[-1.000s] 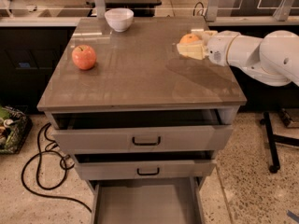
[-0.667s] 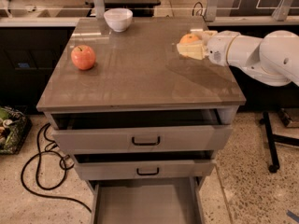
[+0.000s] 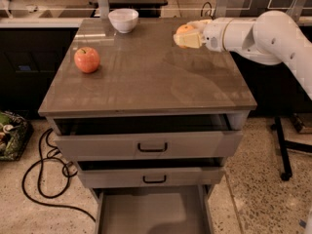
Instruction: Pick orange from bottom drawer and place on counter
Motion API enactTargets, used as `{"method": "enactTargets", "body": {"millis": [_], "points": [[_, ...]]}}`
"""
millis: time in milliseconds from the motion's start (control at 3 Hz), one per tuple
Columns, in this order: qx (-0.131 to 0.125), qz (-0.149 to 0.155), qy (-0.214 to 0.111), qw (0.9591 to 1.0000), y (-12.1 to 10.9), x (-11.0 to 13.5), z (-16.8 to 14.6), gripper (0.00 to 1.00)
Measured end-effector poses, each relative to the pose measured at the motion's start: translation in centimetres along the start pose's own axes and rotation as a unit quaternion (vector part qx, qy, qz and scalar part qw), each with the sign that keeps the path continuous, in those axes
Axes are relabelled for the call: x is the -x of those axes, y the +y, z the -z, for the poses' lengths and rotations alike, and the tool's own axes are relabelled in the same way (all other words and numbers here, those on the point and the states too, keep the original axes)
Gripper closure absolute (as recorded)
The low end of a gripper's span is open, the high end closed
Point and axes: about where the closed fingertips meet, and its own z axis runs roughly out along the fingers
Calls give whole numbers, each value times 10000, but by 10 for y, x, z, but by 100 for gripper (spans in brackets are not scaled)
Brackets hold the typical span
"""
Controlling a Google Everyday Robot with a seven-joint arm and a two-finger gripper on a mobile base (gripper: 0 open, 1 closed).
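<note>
Over the counter's [image 3: 146,77] right rear, the gripper [image 3: 187,37] hovers with jaws clamped on the orange [image 3: 185,29] — the placing step. Next it likely needs lowering to the surface, then a gentle release — round fruit rolls.

No legible text, label, brand, number or sign appears on any surface in view. The gripper [image 3: 183,36] is positioned above the far right part of the counter [image 3: 146,77], its fingers clasped around the orange [image 3: 185,29].
</note>
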Motion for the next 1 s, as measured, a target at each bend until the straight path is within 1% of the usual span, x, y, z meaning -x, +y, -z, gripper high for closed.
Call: {"method": "enactTargets", "body": {"millis": [333,667,1000], "points": [[298,-56,121,9995,-13,2,-39,100],[529,-136,196,9983,-16,0,-69,100],[707,-223,274,9969,-13,-8,-92,100]]}}
